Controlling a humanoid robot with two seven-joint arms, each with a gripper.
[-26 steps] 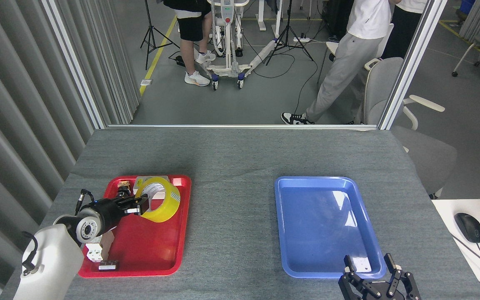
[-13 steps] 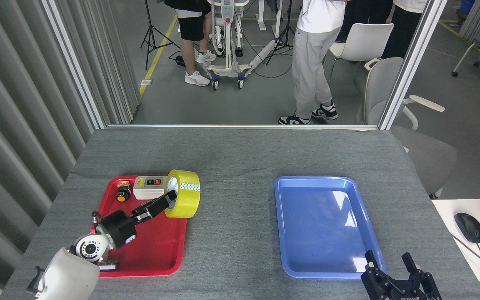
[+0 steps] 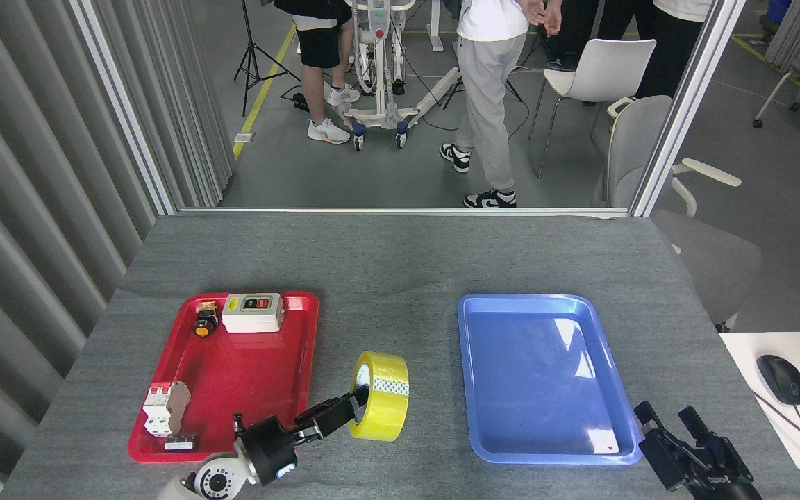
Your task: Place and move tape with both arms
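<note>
Head view: the left gripper [image 3: 357,405] was clamped on the tape [image 3: 380,395], black fingers pushed into the core opening and pinching the roll wall. The yellow roll stood on edge, core facing left toward the gripper, over bare grey bench [image 3: 400,257] between the red tray [image 3: 247,382] and the blue tray [image 3: 546,378], nearer the front edge; couldn't tell if it touched the surface. Left arm came in at the front edge, low, just off the red tray's front right corner.

The right gripper [image 3: 671,420] sat at the front right corner of the bench, just beside the blue tray's front right corner, fingers spread apart, nothing in them.

Red tray contents: a grey switch box [image 3: 253,312] with coloured buttons at the back edge, a small black and orange button part [image 3: 203,323] at the back left corner, a white and brown circuit breaker [image 3: 166,407] by the left edge, and a small dark flat piece [image 3: 180,442] at the front left corner.

Behind the bench, people's legs [image 3: 483,118], a white chair [image 3: 598,69], tripods and a wheeled frame on the floor. A mouse [image 3: 782,378] lay on a white desk at right.
</note>
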